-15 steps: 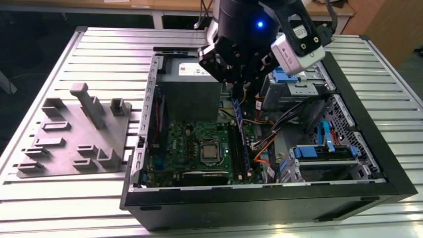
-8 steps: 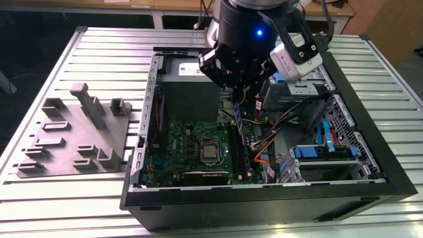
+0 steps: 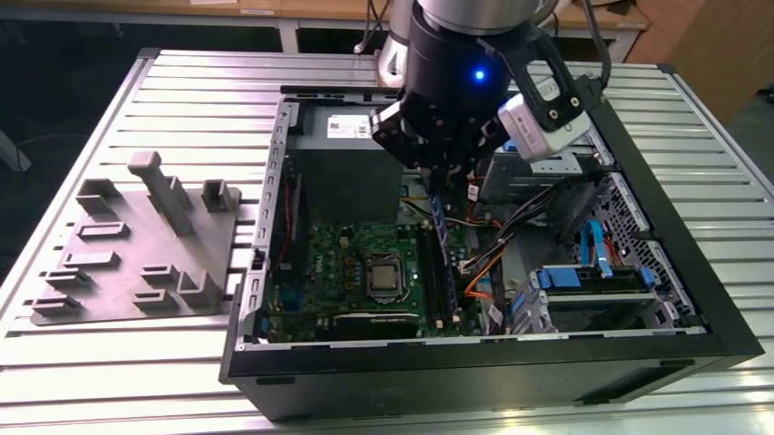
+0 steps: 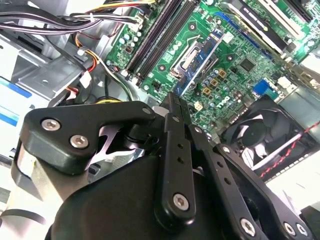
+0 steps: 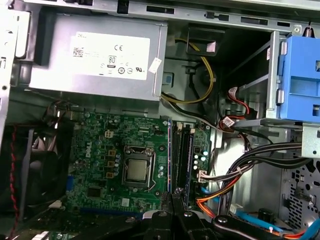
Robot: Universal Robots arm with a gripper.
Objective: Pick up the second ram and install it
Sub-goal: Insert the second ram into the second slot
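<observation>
The second ram (image 3: pixel 445 263) sits just right of centre in the exterior view. It is a thin dark strip held edge-up along the memory slots (image 5: pixel 183 152) of the motherboard (image 3: pixel 351 267), inside the open computer case (image 3: pixel 484 367). The fingers (image 4: pixel 174 122) are clenched on its upper edge. The case stands on a ribbed surface (image 3: pixel 133 362).

You have one arm (image 3: pixel 466 54), one bench (image 3: pixel 181 91) and one open case (image 3: pixel 677 299). Inside the case you can count one motherboard (image 5: pixel 100 165), one processor (image 5: pixel 136 171), one power supply (image 5: pixel 100 55), one fan (image 4: pixel 260 135) and two blue drive trays (image 5: pixel 300 85). One ram (image 3: pixel 440 227) sits between the fingers (image 4: pixel 172 150). You have one grey fixture (image 3: pixel 133 272). The memory slots (image 5: pixel 182 150) and cables (image 5: pixel 250 165) lie too close together for you to count.
</observation>
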